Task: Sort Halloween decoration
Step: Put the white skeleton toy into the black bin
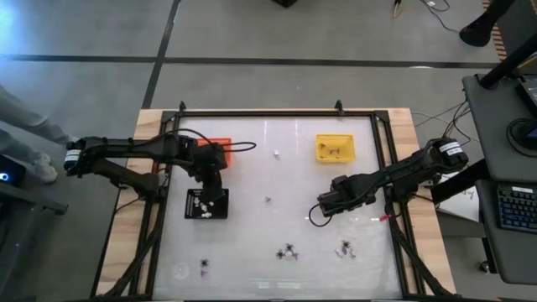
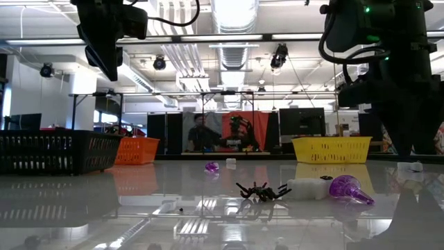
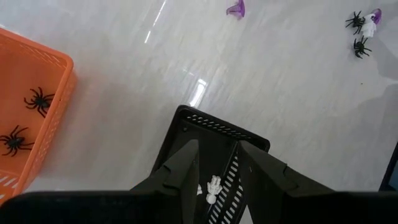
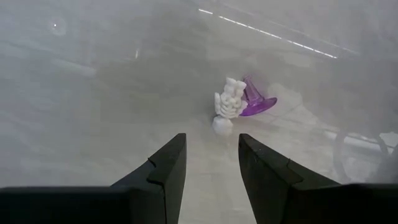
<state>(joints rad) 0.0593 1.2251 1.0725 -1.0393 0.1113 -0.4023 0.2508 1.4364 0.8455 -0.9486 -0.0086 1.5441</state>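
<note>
- Near edge of the white table (image 1: 252, 243): a black spider trinket (image 1: 289, 251) lies near the middle. A purple-and-white trinket pair (image 1: 345, 248) lies to its right. A small dark trinket (image 1: 204, 265) lies toward the left.
- In the low view, the black spider trinket sits just beside a white skeleton piece (image 2: 305, 188) and a purple witch hat (image 2: 349, 189).
- Right gripper (image 1: 323, 206): it is above the table's right half, well apart from the yellow tray (image 1: 335, 148). In the right wrist view its jaws stand apart and hold nothing. A white skeleton trinket touching a purple hat lies just ahead of them.
- Left gripper (image 1: 207, 195): it hangs over the black tray (image 1: 206, 204) at mid-left. In the left wrist view its jaws stand slightly apart, and a small white skeleton (image 3: 213, 187) shows between them. The fingers are well above it and do not touch it.
- White pieces lie inside the black tray.
- Table centre: one tiny trinket (image 1: 268, 200) lies alone.
- Far side: the orange tray (image 1: 220, 148) sits behind the left gripper. It holds two black spiders (image 3: 25, 118), seen in the left wrist view.
- A white trinket (image 1: 276, 153) lies between the orange and yellow trays.
- The yellow tray holds brownish pieces (image 1: 335, 149).
</note>
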